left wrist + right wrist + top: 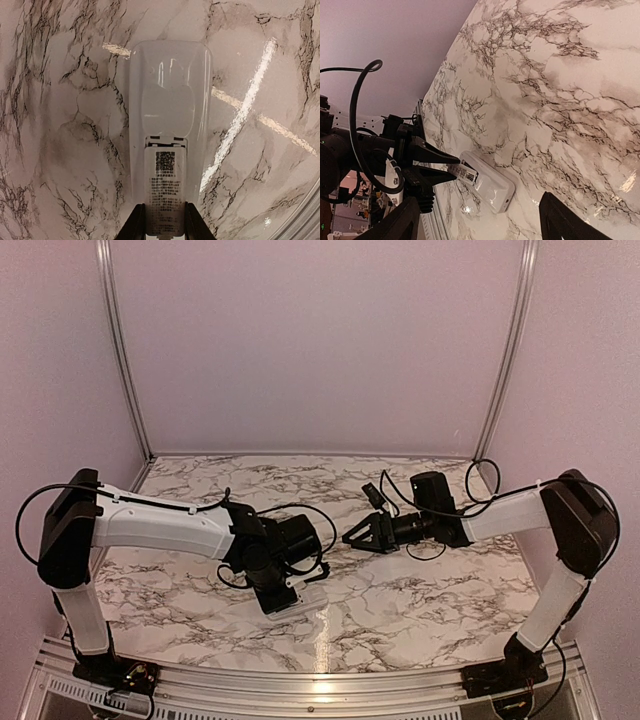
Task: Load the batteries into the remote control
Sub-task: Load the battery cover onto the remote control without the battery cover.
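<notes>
The white remote control [169, 100] lies face down on the marble table. It also shows in the top view [303, 602] and the right wrist view [492, 186]. My left gripper [165, 226] is shut on the remote's labelled battery cover [165, 185], which sits slid back from the body at the near end. In the right wrist view the cover [464, 173] is pinched between the left fingers [437, 156]. My right gripper [479, 200] is open and empty, hovering above the table to the right of the remote [358, 536]. The batteries are out of view.
The marble table [420, 590] is enclosed by pale walls with metal corner posts [120, 350]. A metal rail [300, 680] runs along the near edge. A cable [357, 100] loops off the left arm.
</notes>
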Available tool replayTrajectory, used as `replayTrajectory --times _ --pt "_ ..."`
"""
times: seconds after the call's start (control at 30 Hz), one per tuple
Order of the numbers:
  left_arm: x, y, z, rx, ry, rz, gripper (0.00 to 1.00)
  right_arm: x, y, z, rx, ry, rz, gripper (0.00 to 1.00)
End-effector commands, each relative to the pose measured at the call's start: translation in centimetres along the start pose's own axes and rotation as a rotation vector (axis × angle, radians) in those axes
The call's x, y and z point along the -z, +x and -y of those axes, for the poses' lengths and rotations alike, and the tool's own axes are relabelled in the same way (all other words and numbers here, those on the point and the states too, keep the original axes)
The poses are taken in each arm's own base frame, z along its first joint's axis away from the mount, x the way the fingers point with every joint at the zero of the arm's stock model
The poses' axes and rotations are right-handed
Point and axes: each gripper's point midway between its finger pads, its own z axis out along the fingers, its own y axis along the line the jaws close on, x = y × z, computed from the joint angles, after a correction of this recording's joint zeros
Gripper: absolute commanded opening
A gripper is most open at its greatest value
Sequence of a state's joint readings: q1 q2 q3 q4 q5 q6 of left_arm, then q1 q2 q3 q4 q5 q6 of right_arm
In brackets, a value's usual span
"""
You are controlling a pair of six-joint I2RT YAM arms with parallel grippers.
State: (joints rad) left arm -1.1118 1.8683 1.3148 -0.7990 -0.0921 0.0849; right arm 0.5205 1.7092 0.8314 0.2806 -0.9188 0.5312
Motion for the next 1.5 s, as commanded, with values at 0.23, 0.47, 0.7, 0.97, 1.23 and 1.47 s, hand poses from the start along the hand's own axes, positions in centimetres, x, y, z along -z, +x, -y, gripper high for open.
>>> replayTrajectory --times 0.23,0.47,0.7,0.97,1.23,1.47 --pt "1.2 -0.9 -0.4 -0.01 -0.006 0.022 0.23 0.1 -0.4 -0.2 0.005 -0.024 0.008 0.81" --pt "0.2 -0.7 -0.7 -0.011 -0.026 -0.004 0.23 0.1 -0.2 -0.3 0.003 -0.029 0.004 0.81" --pt "0.0 -0.7 -0.8 -0.014 -0.032 -0.01 0.24 0.1 -0.2 -0.3 0.003 -0.033 0.002 0.81" --pt "0.0 -0.8 -0.7 -0.016 -0.023 -0.006 0.24 0.0 -0.1 -0.2 0.0 -0.033 0.0 0.82" --pt "-0.4 -0.6 -0.5 -0.017 -0.014 -0.017 0.24 0.0 -0.2 -0.3 0.0 -0.037 0.0 0.82" --pt "-1.0 -0.5 -0.4 -0.025 -0.01 -0.031 0.24 0.0 -0.1 -0.2 -0.001 -0.038 -0.002 0.82"
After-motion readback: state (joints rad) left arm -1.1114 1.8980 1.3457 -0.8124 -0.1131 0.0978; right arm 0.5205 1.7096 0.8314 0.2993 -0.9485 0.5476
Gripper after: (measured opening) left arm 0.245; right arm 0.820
